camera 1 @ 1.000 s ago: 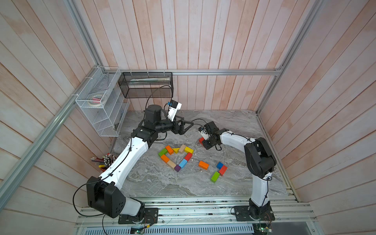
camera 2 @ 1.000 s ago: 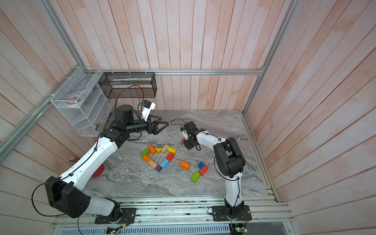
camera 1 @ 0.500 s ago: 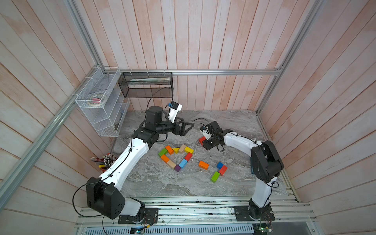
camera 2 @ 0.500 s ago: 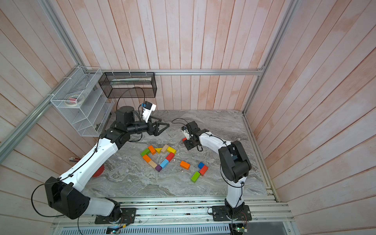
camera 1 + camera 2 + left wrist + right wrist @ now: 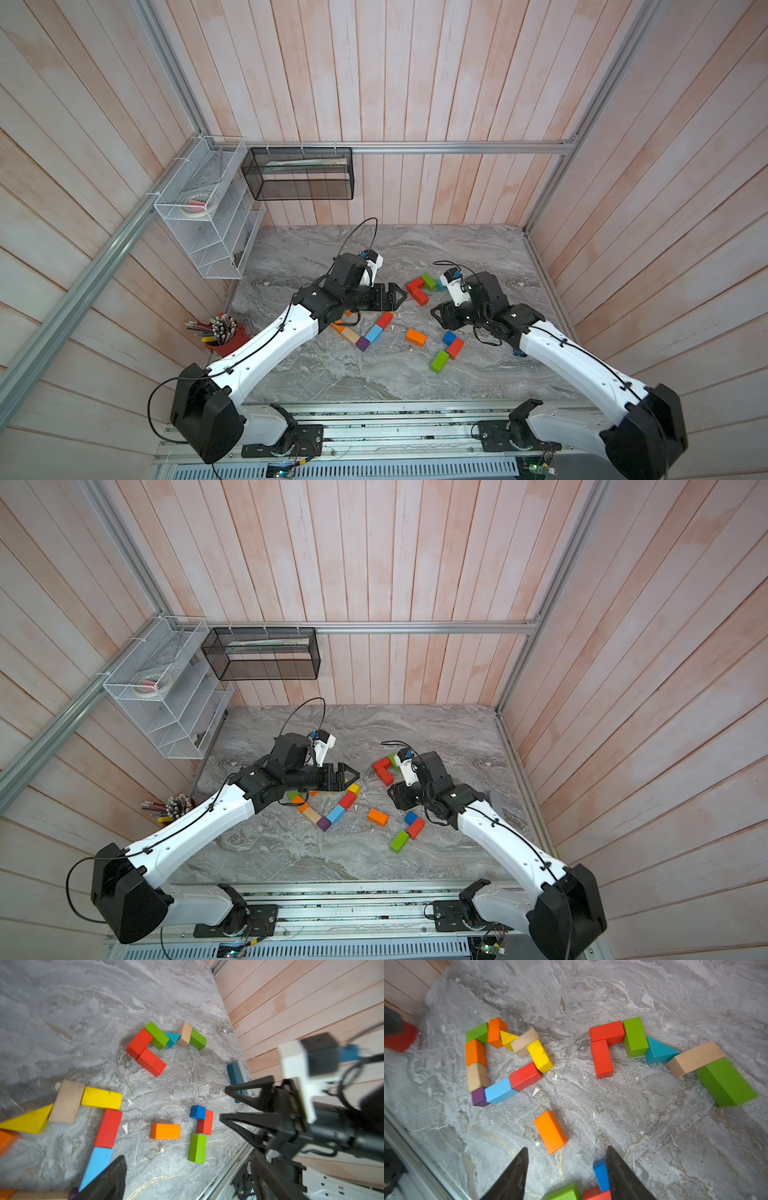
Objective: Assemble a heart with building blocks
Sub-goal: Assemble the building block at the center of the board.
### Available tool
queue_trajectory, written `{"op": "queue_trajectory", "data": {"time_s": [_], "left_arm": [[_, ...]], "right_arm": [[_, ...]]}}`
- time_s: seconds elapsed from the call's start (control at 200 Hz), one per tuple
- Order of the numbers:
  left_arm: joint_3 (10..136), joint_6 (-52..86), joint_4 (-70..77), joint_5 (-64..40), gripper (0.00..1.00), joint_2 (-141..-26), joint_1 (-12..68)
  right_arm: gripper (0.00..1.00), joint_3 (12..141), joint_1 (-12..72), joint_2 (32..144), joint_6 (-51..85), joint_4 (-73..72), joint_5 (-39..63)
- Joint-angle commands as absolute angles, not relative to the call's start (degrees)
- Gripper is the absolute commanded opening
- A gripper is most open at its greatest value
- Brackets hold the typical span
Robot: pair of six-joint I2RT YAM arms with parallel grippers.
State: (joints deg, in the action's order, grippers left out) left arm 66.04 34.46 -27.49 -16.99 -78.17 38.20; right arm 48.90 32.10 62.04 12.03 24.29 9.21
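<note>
A closed ring of building blocks (image 5: 500, 1091) lies left of centre; in both top views my left arm covers its far side. Behind the table's middle, two red bricks (image 5: 417, 289) form an L joined to a green brick, a teal wedge (image 5: 658, 1051), a tan brick and another green one. An orange brick (image 5: 415, 337) lies alone. My left gripper (image 5: 395, 295) hovers open and empty between the ring and the red L. My right gripper (image 5: 566, 1151) is open and empty above a blue cube (image 5: 600, 1174), a red brick and a green brick (image 5: 439, 360).
A red cup of pencils (image 5: 224, 336) stands at the table's left edge. A white wire rack (image 5: 208, 208) and a black mesh basket (image 5: 299, 172) hang on the walls. A grey-blue slab (image 5: 236, 1076) lies by the right wall. A metal rail runs along the front.
My right gripper has opened and drawn back from the red L toward the front right. My left gripper has come down and forward, closer to the ring.
</note>
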Motion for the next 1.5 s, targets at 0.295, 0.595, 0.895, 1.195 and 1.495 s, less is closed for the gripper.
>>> {"op": "queue_trajectory", "data": {"time_s": [0.295,0.595,0.895,1.195,1.495], "left_arm": [[65.65,65.04,-30.18,-2.07,0.91,-90.01,50.24],[71.42,69.95,-30.71,-4.34,0.86,-101.36,52.73],[76.44,66.71,-29.71,-5.4,0.79,-108.89,52.73],[80.43,64.11,-30.4,-6.11,0.66,-114.01,52.73],[87.18,56.65,-33.75,-5.21,0.46,-118.98,52.99]], "right_arm": [[0.64,49.26,32.52,38.21,19.2,41.93,9.05],[0.65,46.55,32.46,30.7,18.53,45.13,7.2],[0.65,45.44,32.52,29.47,18.17,43.95,7.95],[0.65,45.18,32.52,29.81,18.14,43.77,7.93],[0.64,44.91,32.52,30.28,18.37,43.59,7.72]]}}
